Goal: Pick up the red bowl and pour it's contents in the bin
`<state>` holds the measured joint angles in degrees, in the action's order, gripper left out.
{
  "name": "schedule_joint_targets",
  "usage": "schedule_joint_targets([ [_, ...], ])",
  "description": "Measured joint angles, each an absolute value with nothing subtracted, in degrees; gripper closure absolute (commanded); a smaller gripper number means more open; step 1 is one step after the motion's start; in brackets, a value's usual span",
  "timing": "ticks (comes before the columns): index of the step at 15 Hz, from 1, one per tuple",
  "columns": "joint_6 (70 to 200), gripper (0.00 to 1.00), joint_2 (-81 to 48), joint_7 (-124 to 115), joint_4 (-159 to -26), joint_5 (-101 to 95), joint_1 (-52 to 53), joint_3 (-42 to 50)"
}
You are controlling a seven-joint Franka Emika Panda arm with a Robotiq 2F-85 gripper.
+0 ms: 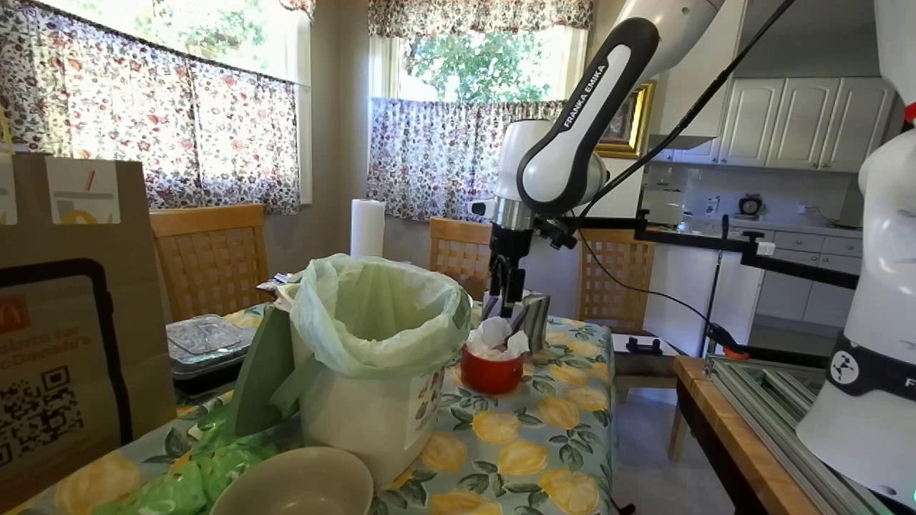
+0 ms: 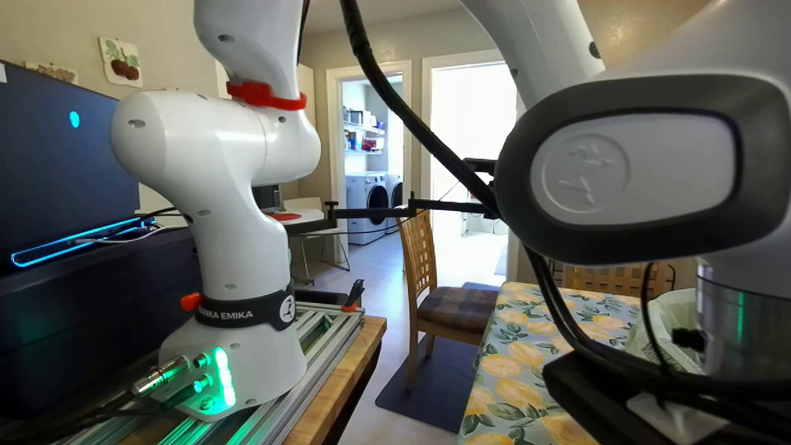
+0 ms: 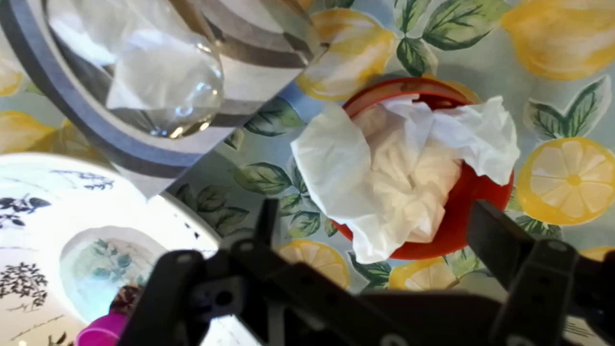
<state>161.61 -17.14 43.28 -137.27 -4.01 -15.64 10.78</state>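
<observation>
The red bowl (image 1: 491,375) stands upright on the lemon-print tablecloth, filled with crumpled white paper (image 1: 499,339). In the wrist view the red bowl (image 3: 463,211) is seen from above, with the paper (image 3: 408,178) spilling over its rim. My gripper (image 1: 507,304) is above the bowl, pointing down. In the wrist view the gripper (image 3: 375,211) is open, its fingers wide apart and empty, offset toward one side of the bowl. The bin (image 1: 358,418), with its pale green liner folded over the rim, stands beside the bowl. Part of the bin (image 2: 664,315) shows behind the arm in an exterior view.
A striped holder (image 3: 259,72) with a clear round item stands close beside the bowl. A white patterned plate (image 3: 29,250) lies near it. A beige bowl (image 1: 300,490), green panel (image 1: 261,379), clear-lidded container (image 1: 207,347) and brown paper bag (image 1: 64,300) surround the bin.
</observation>
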Motion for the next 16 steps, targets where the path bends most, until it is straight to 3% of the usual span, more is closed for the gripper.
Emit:
schedule_joint_targets([
  [4,163.89,0.0,-21.12,42.82,-134.62,-4.03,-15.68,9.77],
  [5,164.2,0.25,-21.92,42.65,-134.11,-4.03,-15.75,9.37],
  [7,164.29,0.32,-23.15,42.28,-133.19,-4.03,-15.85,8.77],
  [15,164.27,0.96,-25.05,41.97,-131.46,-4.03,-17.07,7.89],
  [16,164.26,0.99,-25.19,41.97,-131.29,-4.03,-17.19,7.87],
])
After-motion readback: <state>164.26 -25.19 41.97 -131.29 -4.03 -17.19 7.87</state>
